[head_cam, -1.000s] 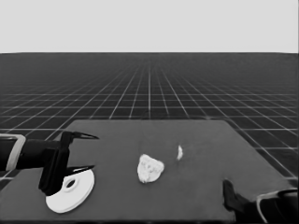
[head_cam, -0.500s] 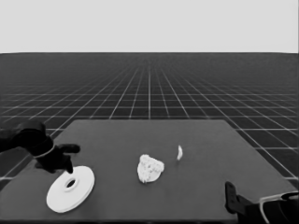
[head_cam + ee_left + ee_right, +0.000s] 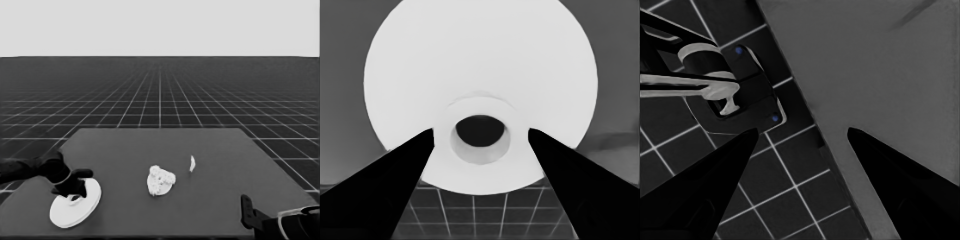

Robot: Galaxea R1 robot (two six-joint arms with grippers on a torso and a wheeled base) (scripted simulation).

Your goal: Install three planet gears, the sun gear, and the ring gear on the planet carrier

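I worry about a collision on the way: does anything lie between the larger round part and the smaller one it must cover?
Nothing visible does. The larger round part lies under the open left gripper; bare table runs to the gear-laden smaller round part.

Thin white piece [image 3: 192,163] on dark table [image 3: 220,195]

Pretty flat, even light with no clear source. The white parts look blown out and edges soft. No hard shadows on the dark flat surface [image 3: 220,200].
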